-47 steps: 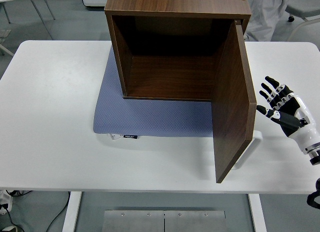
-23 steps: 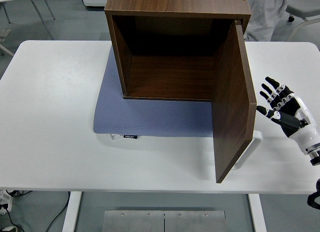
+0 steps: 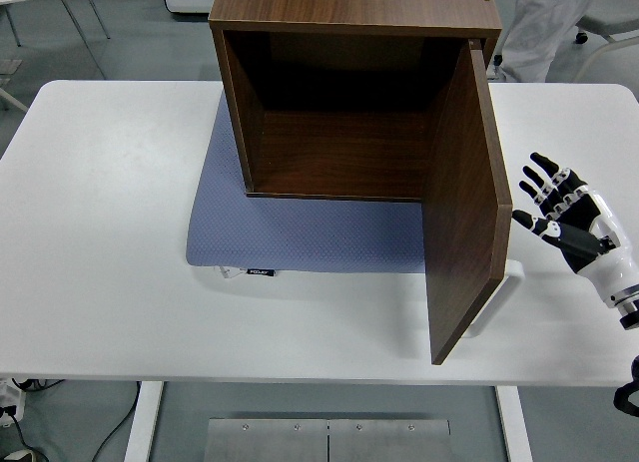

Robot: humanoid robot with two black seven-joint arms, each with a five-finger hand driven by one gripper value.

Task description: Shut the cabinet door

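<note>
Right robot hand [image 3: 561, 215] waits just beside the open cabinet door [image 3: 464, 208], fingers [image 3: 541, 173] spread wide, holding nothing, apart from the wood. Seen from the head camera, the brown cabinet [image 3: 349, 88] stands on a blue mat [image 3: 300, 232] on the white worktop [image 3: 100, 242], opening toward the near edge. Its door swings outward on the right, tall edge upright. A small label [image 3: 260, 271] at the mat's edge is too small to read.

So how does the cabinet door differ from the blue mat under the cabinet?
The cabinet door is dark brown wood grain; the blue mat is grey-blue with a dotted texture. The door stands upright, swung open toward the table's near edge; the mat lies flat on the white table. The door hangs from the cabinet; the mat lies beneath it. Both are flat rectangles.
</note>
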